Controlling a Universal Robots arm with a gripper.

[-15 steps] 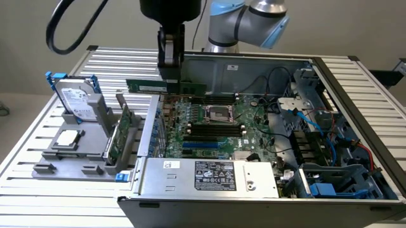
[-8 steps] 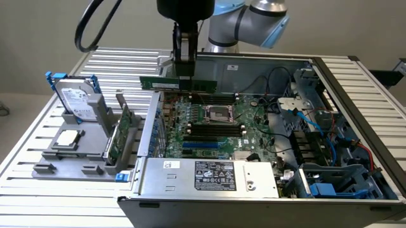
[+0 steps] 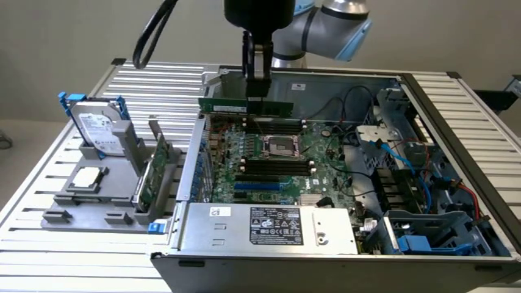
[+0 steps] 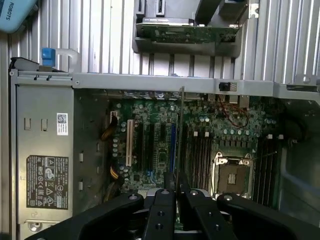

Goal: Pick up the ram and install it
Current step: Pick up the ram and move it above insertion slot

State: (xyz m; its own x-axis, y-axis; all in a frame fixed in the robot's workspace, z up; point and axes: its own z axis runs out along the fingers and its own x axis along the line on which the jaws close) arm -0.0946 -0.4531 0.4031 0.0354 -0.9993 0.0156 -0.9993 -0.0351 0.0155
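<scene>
– End effector (image 4: 177, 184): condition?
– Closed on the ram (image 3: 224, 105), stick held level, edge downward.
– Ram, location?
– Between the end effector's fingers, over the motherboard (image 3: 277, 162) inside the open computer case (image 3: 189, 183). Processor socket (image 3: 281, 146) lies just below. Contact with board: none.

A silver-grey arm (image 3: 326, 19) capped in pale blue is seen, with a looped black cable (image 3: 150, 32) and black, screw-studded jaws.

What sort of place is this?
Probably a lab bench for computer assembly: an open computer case on a slatted metal table, a gripper holding a memory stick over it, a hard drive beside.
</scene>
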